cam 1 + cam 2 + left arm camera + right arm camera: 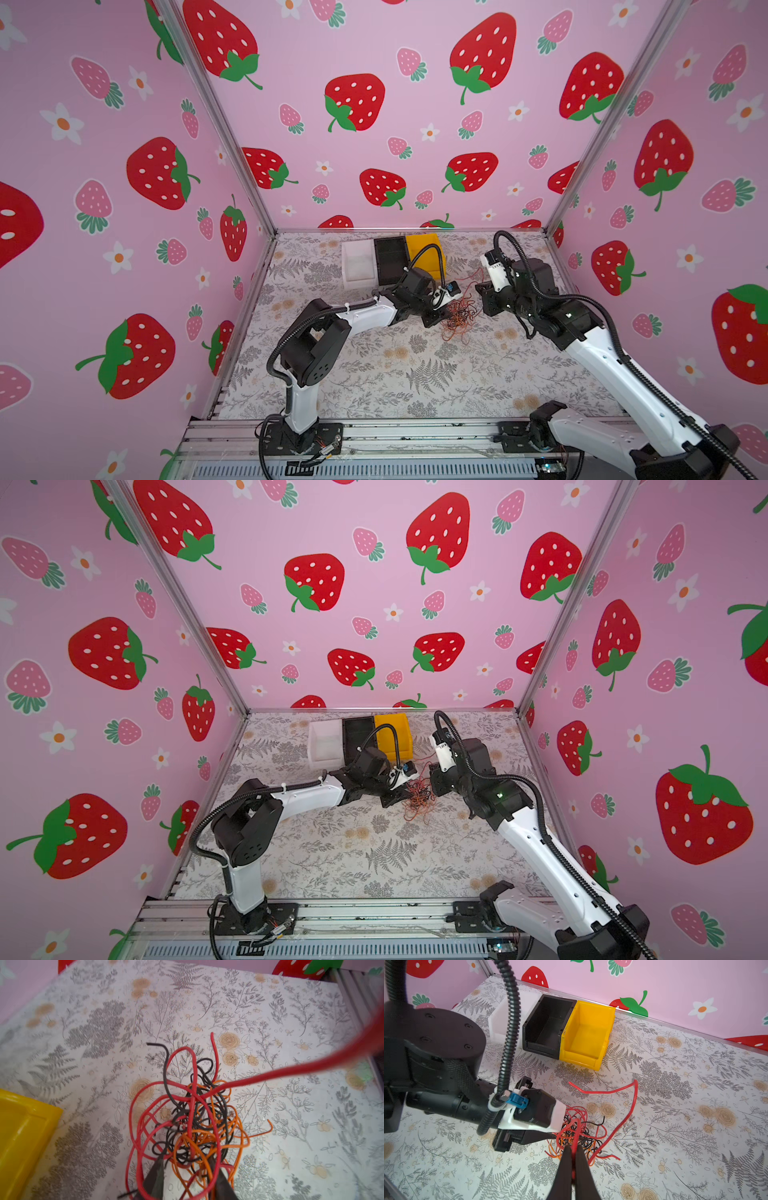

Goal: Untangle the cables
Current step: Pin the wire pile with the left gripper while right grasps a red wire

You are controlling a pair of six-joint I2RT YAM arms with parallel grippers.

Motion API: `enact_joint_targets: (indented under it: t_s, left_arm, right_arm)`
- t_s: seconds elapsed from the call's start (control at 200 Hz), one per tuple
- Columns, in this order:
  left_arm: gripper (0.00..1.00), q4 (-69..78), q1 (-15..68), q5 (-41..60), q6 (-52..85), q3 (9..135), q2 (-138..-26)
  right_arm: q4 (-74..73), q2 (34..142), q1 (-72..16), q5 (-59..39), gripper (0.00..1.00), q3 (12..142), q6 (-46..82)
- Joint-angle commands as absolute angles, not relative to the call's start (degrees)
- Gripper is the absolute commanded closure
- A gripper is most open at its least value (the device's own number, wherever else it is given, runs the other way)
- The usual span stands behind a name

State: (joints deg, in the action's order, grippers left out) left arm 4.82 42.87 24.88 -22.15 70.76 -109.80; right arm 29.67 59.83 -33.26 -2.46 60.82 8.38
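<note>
Meanwhile: cables [457, 318] knotted on floral mat [415, 374] near yellow bin [581, 1059]; right gripper [572, 1159] pinched shut on red strand [578, 1126], left gripper [185, 1161] part-open astride them. Risk: hard pull cinches loops, drags whole bundle.

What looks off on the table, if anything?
Only the cables: one knotted red, black and orange clump on the table, a red strand pinched in the right gripper. The bins stand upright; nothing spilled.

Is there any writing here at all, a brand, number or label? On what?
No text can be read.
Small dark marking on the right arm's white wrist housing: too small and blurred to read.
Yellow bin, black bin: no label shows.
</note>
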Motion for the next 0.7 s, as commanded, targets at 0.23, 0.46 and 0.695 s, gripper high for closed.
enact_joint_targets:
  t_s: [0.23,0.46,0.695]
  left_arm:
    - [0.98,8.4,41.9,21.5,-23.2,67.6,-104.7]
    - [1.00,8.6,39.5,22.6,-23.0,63.8,-100.3]
    - [1.00,8.2,37.3,22.6,-22.5,61.4,-98.4]
  right_arm:
    - [31.6,55.2,-33.2,12.0,1.00,65.2,9.6]
    - [33.6,55.0,-28.9,14.7,1.00,66.0,10.4]
    - [33.8,55.4,-24.4,12.1,1.00,67.4,10.5]
